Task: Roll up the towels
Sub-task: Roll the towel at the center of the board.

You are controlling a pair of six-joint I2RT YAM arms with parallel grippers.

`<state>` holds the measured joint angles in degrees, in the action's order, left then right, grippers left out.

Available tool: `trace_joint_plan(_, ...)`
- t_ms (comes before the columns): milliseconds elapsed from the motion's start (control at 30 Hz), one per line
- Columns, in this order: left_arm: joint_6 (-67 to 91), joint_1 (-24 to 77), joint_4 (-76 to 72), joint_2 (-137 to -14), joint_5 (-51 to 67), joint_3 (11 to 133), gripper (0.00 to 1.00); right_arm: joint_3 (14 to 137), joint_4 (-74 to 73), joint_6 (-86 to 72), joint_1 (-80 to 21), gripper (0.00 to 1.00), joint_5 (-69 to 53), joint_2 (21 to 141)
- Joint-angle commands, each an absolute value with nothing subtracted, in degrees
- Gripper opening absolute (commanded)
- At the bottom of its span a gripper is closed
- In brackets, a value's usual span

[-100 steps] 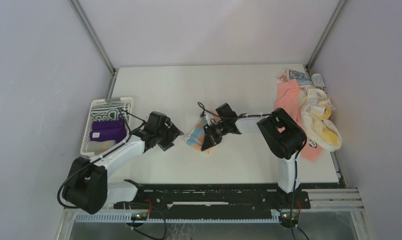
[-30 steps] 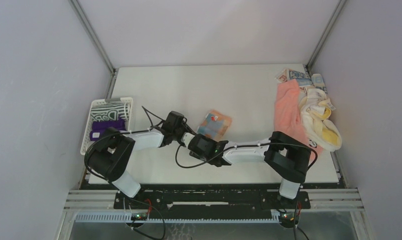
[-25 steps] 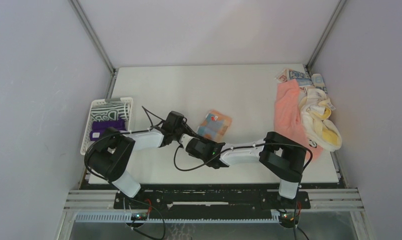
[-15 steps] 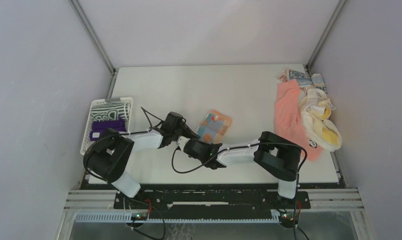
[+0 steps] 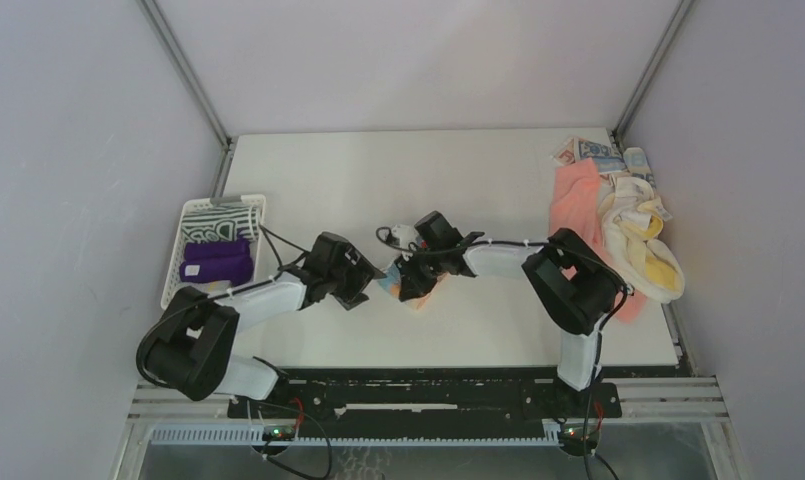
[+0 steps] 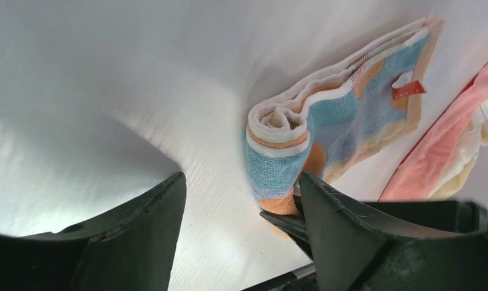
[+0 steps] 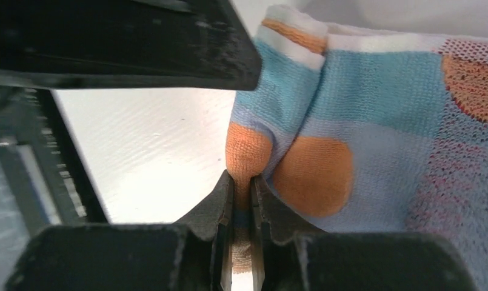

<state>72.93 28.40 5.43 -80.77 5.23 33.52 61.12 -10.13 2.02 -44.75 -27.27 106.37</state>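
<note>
A light-blue towel with orange patches (image 6: 326,124) lies on the white table, its near end curled into a loose roll (image 6: 280,130) and the rest flat. My right gripper (image 7: 242,185) is shut on an orange fold at the roll's lower edge. From above, this gripper (image 5: 412,284) covers most of the towel (image 5: 390,285). My left gripper (image 6: 241,203) stands open just left of the roll, its right finger (image 6: 344,224) beside the cloth and nothing between the fingers. It sits at the table's middle (image 5: 358,276).
A salmon-pink towel (image 5: 576,205), a cream-yellow one (image 5: 646,245) and a blue-printed one (image 5: 598,150) are heaped at the right edge. At the left, a white slotted basket (image 5: 175,268) holds a purple roll (image 5: 216,262) and a striped towel (image 5: 223,215).
The towel lay flat beyond both grippers; now its near end is curled. My right gripper has come round to it and shut on the fold. My left gripper is open as wide as before.
</note>
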Motion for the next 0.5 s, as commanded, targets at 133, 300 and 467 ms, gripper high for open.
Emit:
trace_joint_plan(133, 73.2, 28.1, 9.0, -75.8, 3.1, 31.1, 0.79, 56.6, 8.6, -24.1, -34.5, 0.05, -61.4, 116.8)
trace_joint_plan(300, 74.3, 29.5, 7.0, -76.6, 4.0, 30.6, 0.8, 50.8, 24.9, -40.8, -30.0, 0.06, -65.1, 122.6)
trace_joint_plan(467, 75.0, 30.3, 4.6, -79.3, 5.1, 31.6, 0.8, 46.8, 31.2, -45.6, -27.3, 0.07, -64.2, 125.5)
